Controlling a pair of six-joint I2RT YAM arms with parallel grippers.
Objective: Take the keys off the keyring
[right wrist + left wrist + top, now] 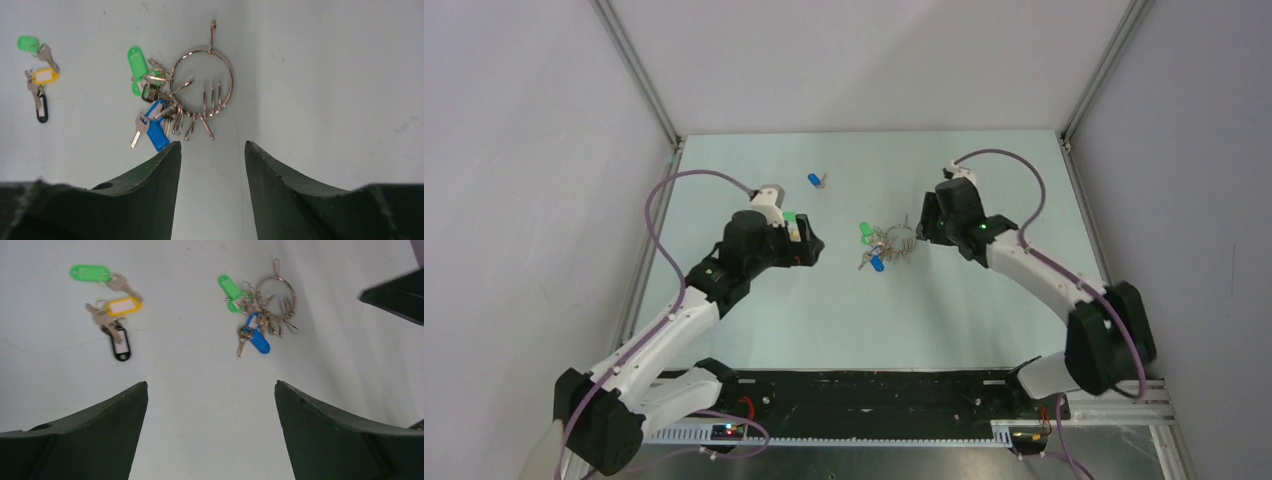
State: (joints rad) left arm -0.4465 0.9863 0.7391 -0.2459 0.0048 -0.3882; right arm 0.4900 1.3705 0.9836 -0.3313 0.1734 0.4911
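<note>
the keyring (231, 82) lies flat on the table (964, 320). the keys (159, 111) are bunched on it at its 8 o'clock, with green and blue tags. in the right wrist view a loose cluster of tagged keys (112, 310) lies well apart at its 9 o'clock. in the top view a lone blue-tagged key (815, 180) sits at 11. the right gripper (212, 146) hangs with jaws parted, the ring just beyond its tips at 12. the left gripper (211, 385) gapes wide, the bunch well apart at its 1 o'clock.

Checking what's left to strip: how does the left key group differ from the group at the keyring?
The left key group lies apart from the keyring, tagged green, yellow and black. The ring key group bunches on the keyring, tagged green and blue, beside bare clips. Both lie on the table, ungripped.
</note>
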